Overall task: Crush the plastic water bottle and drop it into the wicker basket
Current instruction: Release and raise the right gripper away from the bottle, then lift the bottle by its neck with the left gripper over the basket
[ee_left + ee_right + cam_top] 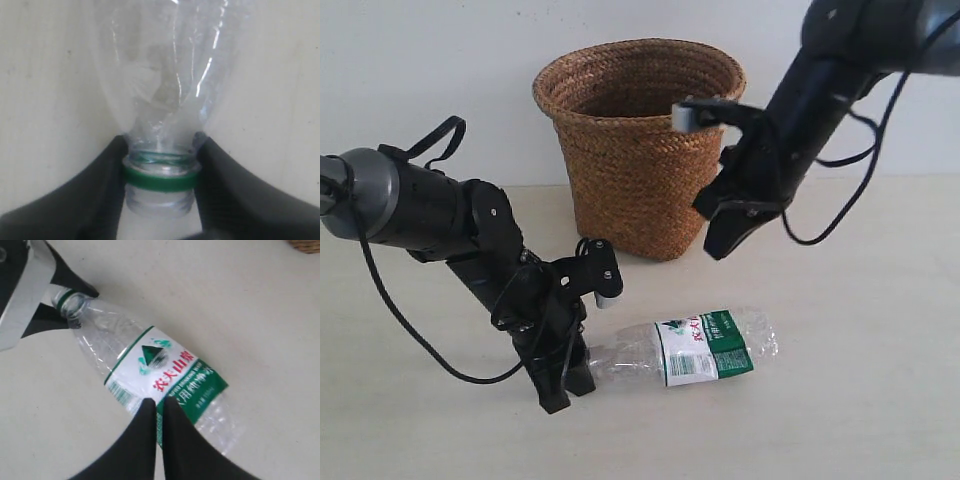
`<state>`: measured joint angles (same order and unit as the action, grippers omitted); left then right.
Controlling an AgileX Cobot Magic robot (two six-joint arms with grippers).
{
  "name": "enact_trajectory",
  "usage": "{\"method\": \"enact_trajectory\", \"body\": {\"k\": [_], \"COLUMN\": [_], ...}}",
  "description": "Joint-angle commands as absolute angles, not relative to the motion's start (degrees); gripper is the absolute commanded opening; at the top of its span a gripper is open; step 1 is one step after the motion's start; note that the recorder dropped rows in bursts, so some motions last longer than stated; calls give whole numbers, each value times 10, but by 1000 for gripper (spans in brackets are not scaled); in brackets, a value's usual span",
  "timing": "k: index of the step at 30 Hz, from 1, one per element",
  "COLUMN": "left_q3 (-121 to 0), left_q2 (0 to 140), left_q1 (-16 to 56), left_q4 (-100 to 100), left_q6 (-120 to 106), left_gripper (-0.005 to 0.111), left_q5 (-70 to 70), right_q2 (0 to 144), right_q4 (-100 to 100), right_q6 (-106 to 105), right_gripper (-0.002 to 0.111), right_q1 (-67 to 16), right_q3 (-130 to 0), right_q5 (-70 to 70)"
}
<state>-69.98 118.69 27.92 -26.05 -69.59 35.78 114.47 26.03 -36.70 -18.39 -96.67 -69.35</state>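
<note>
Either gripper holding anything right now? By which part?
Left gripper holds the bottle by its neck, fingers pinching at the green ring. The bottle lies on the table. Right gripper is shut, holding nothing.

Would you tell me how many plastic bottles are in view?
1. The plastic water bottle lies on its side before the wicker basket, neck gripped by the left claw. The basket's inside is partly hidden.

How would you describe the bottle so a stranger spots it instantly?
Find the wicker basket at the table's back. Before it the plastic water bottle lies sideways, neck in the left claw. It alone is clear, crumpled, with a white-and-green label.
</note>
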Motion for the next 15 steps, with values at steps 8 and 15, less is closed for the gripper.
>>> {"method": "enact_trajectory", "body": {"k": [8, 15], "left_q3": [-693, -694], "left_q2": [1116, 1016], "left_q1": [280, 280], "left_q4": [-250, -281], "left_q6": [-749, -837], "left_gripper": [4, 4], "left_q5": [431, 466], "right_q2": [1028, 1025], "right_q4": [263, 258], "right_q6": [-363, -355], "right_gripper": [0, 0], "right_q1": [-54, -23], "right_q3": [-806, -705], "right_q5": [-646, -553]}}
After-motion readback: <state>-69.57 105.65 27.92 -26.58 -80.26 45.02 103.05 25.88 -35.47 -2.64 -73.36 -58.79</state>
